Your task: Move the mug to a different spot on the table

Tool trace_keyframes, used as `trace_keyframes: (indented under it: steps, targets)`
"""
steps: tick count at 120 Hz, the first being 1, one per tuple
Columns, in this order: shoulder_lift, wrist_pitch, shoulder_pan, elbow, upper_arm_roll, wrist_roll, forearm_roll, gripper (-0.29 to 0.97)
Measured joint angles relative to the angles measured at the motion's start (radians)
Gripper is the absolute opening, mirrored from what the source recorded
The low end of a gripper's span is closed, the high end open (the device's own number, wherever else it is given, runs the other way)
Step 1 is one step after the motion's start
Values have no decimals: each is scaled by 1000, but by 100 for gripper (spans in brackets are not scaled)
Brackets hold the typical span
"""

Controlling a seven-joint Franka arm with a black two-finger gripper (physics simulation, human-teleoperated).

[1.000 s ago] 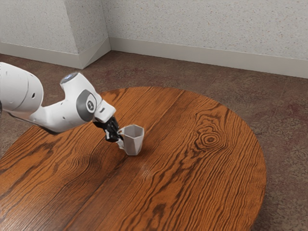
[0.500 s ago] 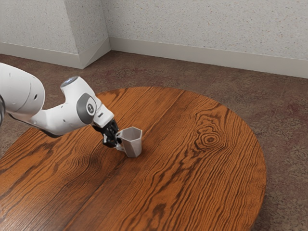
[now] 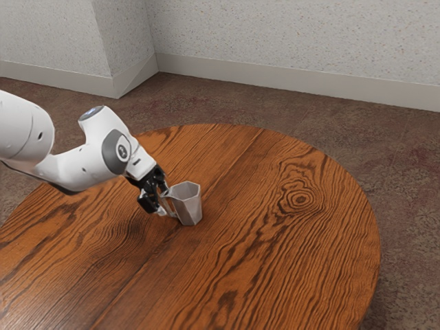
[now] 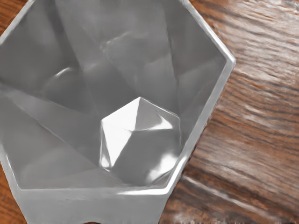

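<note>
Exterior view: arm (image 3: 75,165) low, reaching w/ claw (image 3: 158,199) clamped on tilted mug (image 3: 185,204) (grey, faceted).

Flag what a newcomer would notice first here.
The grey faceted mug, tipped toward the arm, with the black claw shut on its near side. It is toward the exterior view's left of a round wooden table with bold grain. The wrist view looks into its hexagonal hollow.

I read no text, label, brand, number or sign from here; the mug (image 3: 186,203) is plain grey inside and out; the table (image 3: 289,240) has wood grain and nothing written; the arm (image 3: 69,168) bears no marking I can make out.
</note>
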State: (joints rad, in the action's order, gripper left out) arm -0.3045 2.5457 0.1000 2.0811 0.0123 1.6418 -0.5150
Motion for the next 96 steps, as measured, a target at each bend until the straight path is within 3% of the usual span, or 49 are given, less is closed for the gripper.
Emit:
trace_keyframes:
  steps: [32,69,96]
  targets:
    - [265,-58,-58,100,0,-16,16,65]
    - [248,-524,-62,-299,6,-260,384,67]
    - [257,-726,-43,-410,12,-398,462,68]
